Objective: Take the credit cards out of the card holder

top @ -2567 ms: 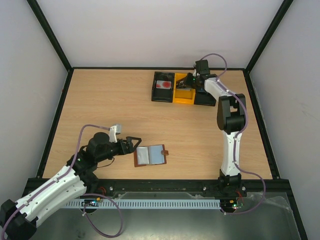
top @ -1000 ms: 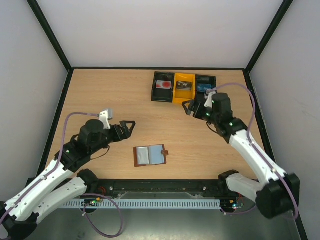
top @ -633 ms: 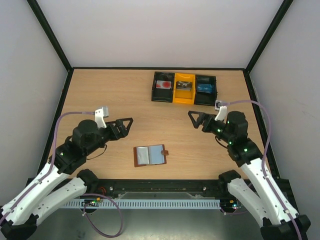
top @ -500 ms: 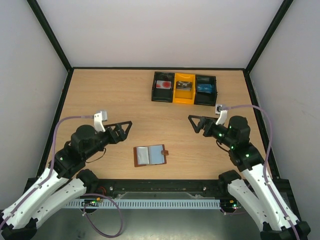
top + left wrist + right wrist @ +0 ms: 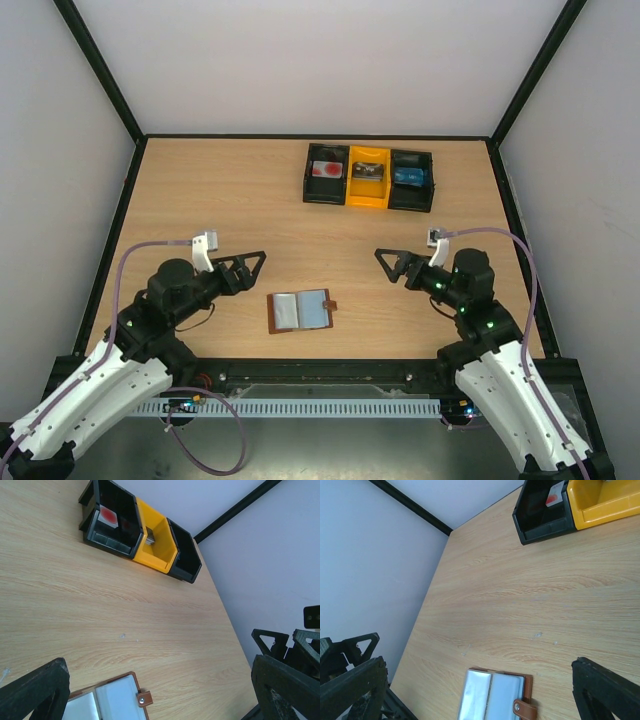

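Observation:
The card holder (image 5: 301, 311) lies open on the wooden table near its front edge, brown leather with a snap tab on the right and pale sleeves facing up. It also shows in the left wrist view, card holder (image 5: 107, 702), and in the right wrist view, card holder (image 5: 492, 695). Whether any sleeve holds a card I cannot tell. One of the credit cards, red and white (image 5: 326, 169), lies in the tray's left compartment, a grey one (image 5: 368, 171) in the yellow one, a bluish one (image 5: 411, 176) in the right. My left gripper (image 5: 258, 268) hovers open to the holder's upper left. My right gripper (image 5: 385, 266) hovers open to its upper right. Both are empty.
The black-and-yellow three-compartment tray (image 5: 367, 200) stands at the back of the table, right of centre. Black frame rails run along the table's edges, with pale walls behind them. Bare wood lies between the tray and the card holder.
My right arm has pulled back from the tray toward the near side, and its jaws have spread wider. My left gripper has drawn away from the holder's left edge and now hovers.

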